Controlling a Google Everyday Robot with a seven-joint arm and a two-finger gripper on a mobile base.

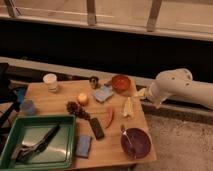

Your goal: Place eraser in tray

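- While the eraser (96, 128) lies untouched on the wooden table (55, 97), the step in hand is judged to be the reach toward it.
- Lower left: the tray (67, 131), green with a raised rim, holds a dark utensil (42, 141) lying diagonally across its floor. Bare floor shows on the right side, nearest the eraser, and is judged the better place for the release.
- Just right of the tray: a blue sponge (83, 145) lies beside the tray's right wall and below the eraser in the frame. The carry should probably rise over the rim rather than slide, keeping clear of this sponge.
- Lower centre: the eraser, a flat black block, lies slightly tilted near the tray's upper right corner but apart from it. A red chili (109, 117) lies just beside it to the upper right, and a dark cluster (76, 108) lies near it to the upper left. So flat a block likely calls for a top-down pinch across its narrow width, turned to match its long axis, so that the chili is not caught.
- Lower right: a purple bowl (135, 142) is not the target.
- Right of centre: the gripper (142, 93) ends the white arm (175, 86) at the table's right edge, near the banana (128, 106) and well apart from the eraser. Whether the claw is spread or pressed together cannot be told.
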